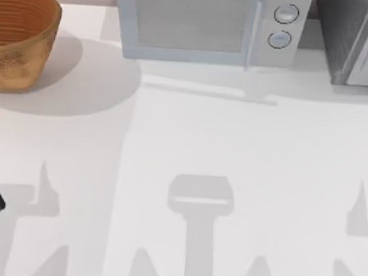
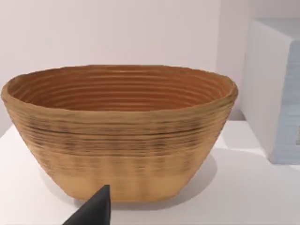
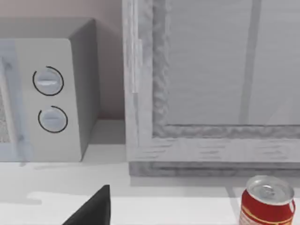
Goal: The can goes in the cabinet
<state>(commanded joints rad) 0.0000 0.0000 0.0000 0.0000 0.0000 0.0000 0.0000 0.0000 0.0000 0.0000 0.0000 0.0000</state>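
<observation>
Can (image 3: 267, 201) stands upright, long axis vertical, pull-tab top up, on the tabletop (image 1: 190, 132) just ahead of my right jaws (image 3: 93, 208), before the cabinet (image 3: 211, 79) at the far right corner. Right arm is nearer; left jaws (image 2: 93, 208) face the basket (image 2: 119, 136). Clenched or released: I cannot tell.

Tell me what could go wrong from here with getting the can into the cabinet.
The cabinet front looks shut, so the can may have no way in yet. The can stands close to that front; a swinging door could knock it over. The microwave beside it leaves little room.
</observation>
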